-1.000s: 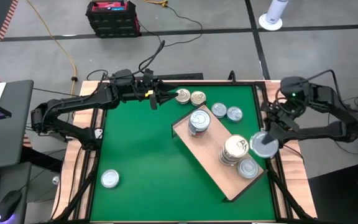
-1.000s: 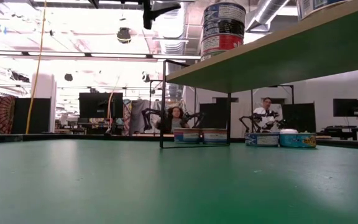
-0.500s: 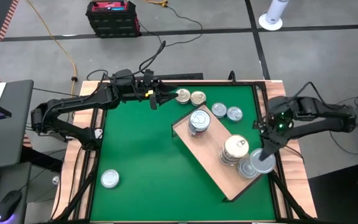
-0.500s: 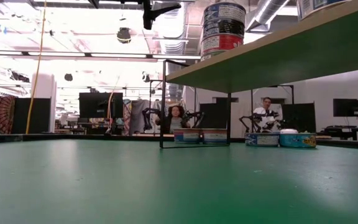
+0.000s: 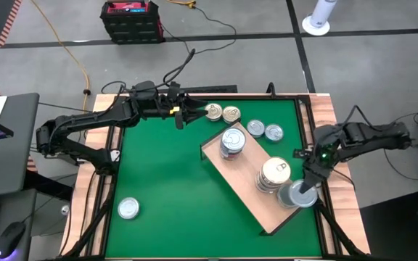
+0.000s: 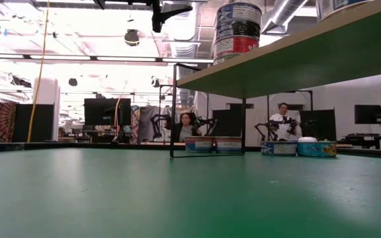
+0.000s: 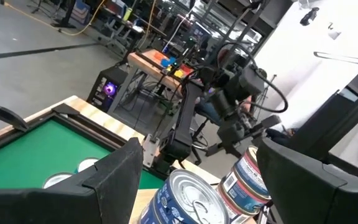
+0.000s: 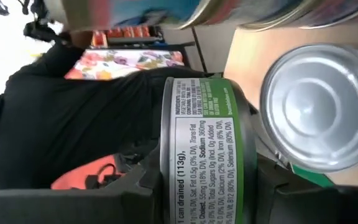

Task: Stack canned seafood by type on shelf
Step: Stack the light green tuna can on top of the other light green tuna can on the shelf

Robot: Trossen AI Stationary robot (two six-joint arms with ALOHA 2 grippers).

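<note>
We see the shelf lying diagonally on the green mat, its long axis running from about 11 o'clock to 5 o'clock of the table. It carries three groups of tins. A stack with bluish labels stands at the 11 o'clock end. A taller stack with a gold lid stands past the middle. A single silver tin lies flat at the 5 o'clock end, just beside the gold-lidded stack.

The right gripper hangs over that 5 o'clock end. Its fingers are narrowed onto a tin with a green-and-white label, held level. In the right wrist view the tin's label panel faces the camera, and the bare silver tin on the shelf sits just beyond it. We cannot tell whether the two tins touch.

The left gripper waits at the 12 o'clock edge of the mat with its fingers spread wide, holding nothing.

Loose tins off the shelf: two gold-lidded tins just beside the left gripper, two silver tins between the shelf and the 1 o'clock corner, and one lone tin at 7 o'clock, well apart from the rest.

In the low view we see the shelf's underside overhead.
</note>
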